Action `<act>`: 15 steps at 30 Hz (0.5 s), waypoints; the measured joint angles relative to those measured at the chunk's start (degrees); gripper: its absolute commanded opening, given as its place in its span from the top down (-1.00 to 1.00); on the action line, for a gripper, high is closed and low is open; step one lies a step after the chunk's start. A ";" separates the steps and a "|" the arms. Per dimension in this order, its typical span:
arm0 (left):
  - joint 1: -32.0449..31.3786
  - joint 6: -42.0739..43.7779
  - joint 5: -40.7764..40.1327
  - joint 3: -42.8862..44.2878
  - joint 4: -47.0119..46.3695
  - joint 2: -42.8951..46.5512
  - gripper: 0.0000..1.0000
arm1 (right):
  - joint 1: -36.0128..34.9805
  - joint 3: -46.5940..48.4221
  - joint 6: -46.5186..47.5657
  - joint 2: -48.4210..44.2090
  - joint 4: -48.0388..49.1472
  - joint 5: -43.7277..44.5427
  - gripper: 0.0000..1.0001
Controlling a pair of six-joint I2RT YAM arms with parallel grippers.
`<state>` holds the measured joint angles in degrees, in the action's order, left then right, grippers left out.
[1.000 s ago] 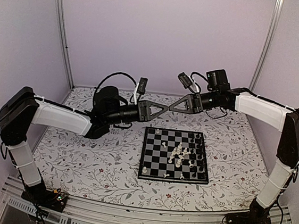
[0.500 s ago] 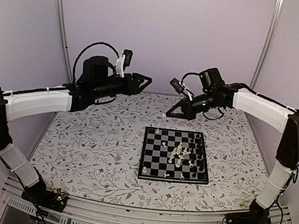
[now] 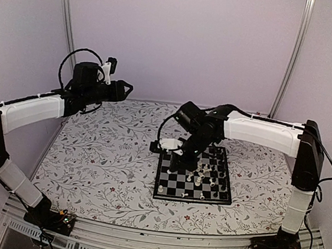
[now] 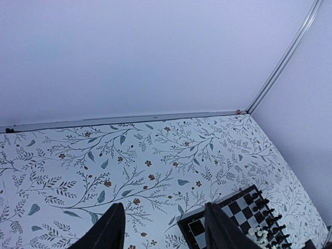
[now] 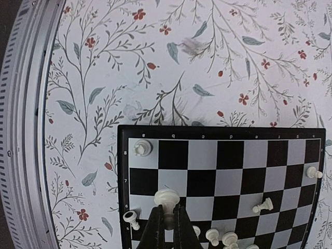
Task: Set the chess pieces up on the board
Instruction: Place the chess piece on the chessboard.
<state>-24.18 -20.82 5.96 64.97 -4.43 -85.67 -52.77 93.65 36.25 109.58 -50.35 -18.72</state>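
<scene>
Over the board (image 5: 234,154): we find right end effector (image 5: 168,211) clamped on a white piece (image 5: 167,198).
Left end effector (image 4: 163,208): parted, empty.

Bright, even, diffuse light washes the plain lilac walls (image 3: 181,37) and white floral-printed tabletop (image 3: 108,166), shadows faint and soft; the right wrist view bows the ribbed grey rail (image 5: 21,129) at left.

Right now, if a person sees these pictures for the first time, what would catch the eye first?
First the right gripper, shut on a white piece over the left part of the board. Next the jumble of white and black pieces crowded on the board's right half, some tipped over. The left gripper hangs open and empty, high over the far left of the table.
</scene>
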 measured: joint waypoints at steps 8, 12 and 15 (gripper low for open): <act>0.00 0.02 0.98 0.37 0.11 0.48 -0.07 | -4.74 -0.35 2.84 4.61 -3.39 6.82 1.00; 0.00 0.00 1.14 0.42 0.09 0.48 -0.07 | -5.53 -0.50 3.43 4.63 -3.43 8.15 0.98; 0.00 0.00 1.25 0.42 0.11 0.48 -0.08 | -5.81 -1.18 3.63 4.74 -3.48 9.20 0.95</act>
<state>-24.18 -20.82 7.20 65.39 -4.32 -85.19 -58.59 92.47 39.88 114.32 -53.82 -9.52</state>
